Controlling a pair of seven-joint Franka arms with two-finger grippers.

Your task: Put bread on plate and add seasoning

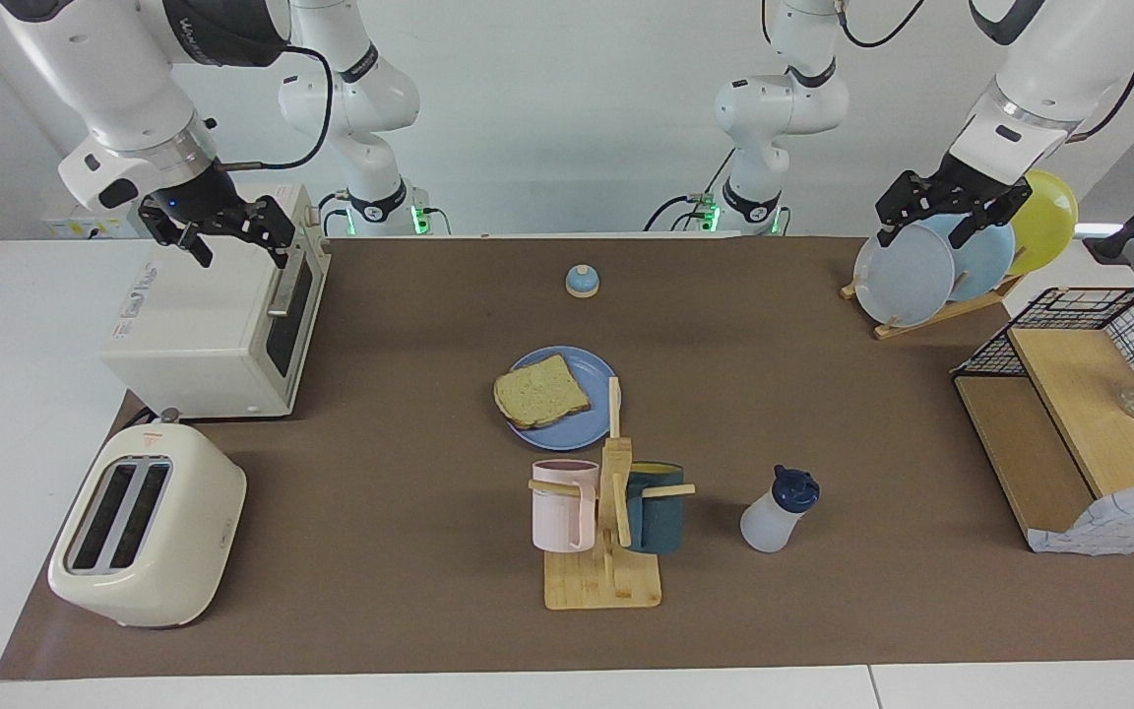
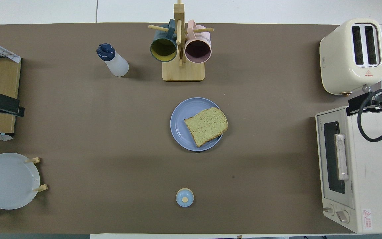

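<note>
The bread [image 1: 541, 391] lies on the medium-blue plate [image 1: 582, 421] at the middle of the table, its crust overhanging the rim toward the right arm's end; the overhead view shows the bread [image 2: 207, 126] and plate [image 2: 180, 122] too. The seasoning bottle [image 1: 776, 512] stands upright, farther from the robots than the plate, toward the left arm's end; it also shows in the overhead view [image 2: 114, 62]. My right gripper [image 1: 242, 246] is open and empty, raised over the toaster oven. My left gripper [image 1: 924, 231] is open and empty, raised near the wire shelf.
A wooden mug tree [image 1: 614, 512] with a pink and a dark blue mug stands beside the bottle. A small bell [image 1: 582, 282] sits nearer the robots. A toaster oven [image 1: 213, 325], a toaster [image 1: 149, 527], a plate rack [image 1: 907, 276] and a wire shelf [image 1: 1069, 423] line the table's ends.
</note>
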